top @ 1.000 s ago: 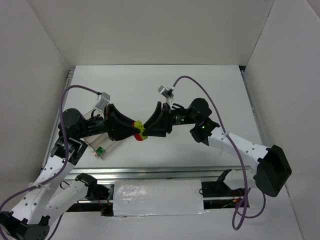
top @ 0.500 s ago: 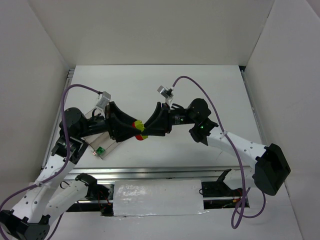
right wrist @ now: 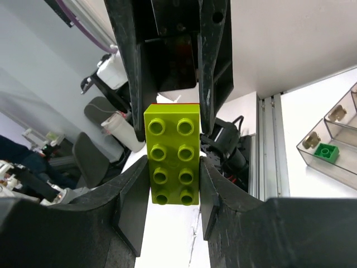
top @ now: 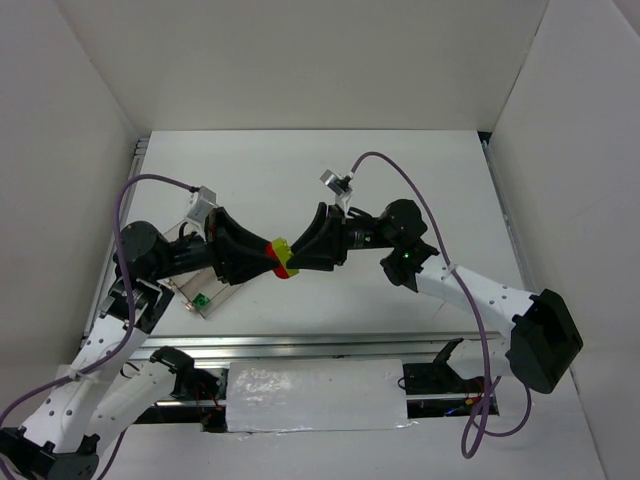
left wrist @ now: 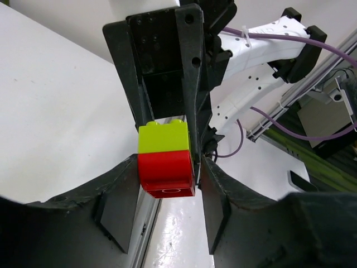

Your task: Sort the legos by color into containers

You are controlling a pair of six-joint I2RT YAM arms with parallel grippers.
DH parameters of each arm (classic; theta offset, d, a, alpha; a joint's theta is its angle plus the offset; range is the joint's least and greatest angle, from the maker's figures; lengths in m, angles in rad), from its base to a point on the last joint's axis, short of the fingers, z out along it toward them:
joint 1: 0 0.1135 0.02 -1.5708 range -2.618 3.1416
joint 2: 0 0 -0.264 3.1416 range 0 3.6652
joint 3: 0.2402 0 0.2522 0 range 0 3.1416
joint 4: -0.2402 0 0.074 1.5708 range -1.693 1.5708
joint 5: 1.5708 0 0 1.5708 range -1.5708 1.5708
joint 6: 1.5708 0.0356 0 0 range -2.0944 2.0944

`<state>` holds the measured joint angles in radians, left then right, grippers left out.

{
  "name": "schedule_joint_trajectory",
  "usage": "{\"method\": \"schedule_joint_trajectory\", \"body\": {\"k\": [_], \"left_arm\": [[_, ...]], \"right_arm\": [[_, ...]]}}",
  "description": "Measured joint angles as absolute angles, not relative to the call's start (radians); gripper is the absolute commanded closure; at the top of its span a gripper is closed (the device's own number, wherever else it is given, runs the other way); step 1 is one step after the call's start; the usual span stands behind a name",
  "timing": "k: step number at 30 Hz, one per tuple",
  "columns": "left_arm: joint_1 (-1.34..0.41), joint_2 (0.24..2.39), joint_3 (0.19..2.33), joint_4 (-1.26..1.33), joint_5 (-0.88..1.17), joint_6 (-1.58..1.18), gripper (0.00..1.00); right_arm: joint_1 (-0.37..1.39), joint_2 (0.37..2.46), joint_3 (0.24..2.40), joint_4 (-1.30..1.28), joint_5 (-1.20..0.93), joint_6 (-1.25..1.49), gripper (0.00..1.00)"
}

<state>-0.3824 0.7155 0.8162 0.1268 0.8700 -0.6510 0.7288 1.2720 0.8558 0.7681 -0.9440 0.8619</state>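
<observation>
I am on the step of getting two stuck bricks apart. A red brick and a yellow-green brick are joined as one piece. They hang in the air above the counter, in the middle of the top view, between my two hands.

My right hand is closed on the yellow-green brick, with a finger pressed on each long side. My left hand has a finger on each side of the red brick. They sit very close to it, but I cannot tell if they are squeezing it or have let go a little.

The clear tray lies at the lower left of the top view, mostly under my left arm. One small green brick sits in one of its long bins.

I think the next move needs both hands to hold tight. One should stay put while the other pulls or tips its brick off, so the studs come free. If my left hand is loose, the red brick may just stay stuck to the other one. After that, each brick needs its own bin, away from the green one.
</observation>
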Motion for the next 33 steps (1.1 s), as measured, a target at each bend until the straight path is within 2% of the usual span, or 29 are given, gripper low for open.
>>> {"method": "schedule_joint_trajectory", "body": {"k": [3, 6, 7, 9, 10, 12, 18, 22, 24, 27, 33], "left_arm": [[-0.383, 0.723, 0.815, 0.136, 0.88, -0.653, 0.33], [-0.384, 0.733, 0.815, 0.138, 0.886, -0.656, 0.37], [-0.384, 0.738, 0.815, 0.141, 0.889, -0.657, 0.56], [-0.384, 0.744, 0.814, 0.151, 0.897, -0.671, 0.7], [-0.384, 0.744, 0.813, 0.155, 0.895, -0.677, 0.85], [-0.384, 0.748, 0.813, 0.158, 0.896, -0.683, 1.0], [-0.403, 0.767, 0.858, 0.043, 0.804, -0.632, 1.0], [-0.373, 0.789, 0.891, -0.083, 0.636, -0.582, 1.0], [-0.356, 0.791, 0.912, -0.155, 0.512, -0.575, 1.0], [-0.328, 0.855, 1.006, -0.308, 0.29, -0.585, 1.0], [-0.144, 1.208, 1.257, -0.508, -0.172, -0.721, 1.0]], "right_arm": [[0.728, 1.271, 0.856, 0.781, -0.944, 0.875, 1.0], [0.728, 1.271, 0.856, 0.795, -0.945, 0.886, 1.0], [0.728, 1.271, 0.856, 0.802, -0.947, 0.891, 1.0], [0.727, 1.272, 0.856, 0.809, -0.95, 0.888, 1.0], [0.724, 1.275, 0.856, 0.816, -0.951, 0.886, 1.0], [0.723, 1.279, 0.856, 0.827, -0.956, 0.889, 1.0], [0.681, 1.285, 0.812, 0.905, -0.958, 0.881, 1.0], [0.514, 1.254, 0.71, 0.929, -0.988, 0.88, 1.0], [0.431, 1.234, 0.698, 0.845, -0.966, 0.833, 1.0], [0.409, 1.18, 0.72, 0.601, -0.818, 0.693, 1.0], [0.488, 1.128, 0.776, 0.289, -0.514, 0.574, 1.0]]}}
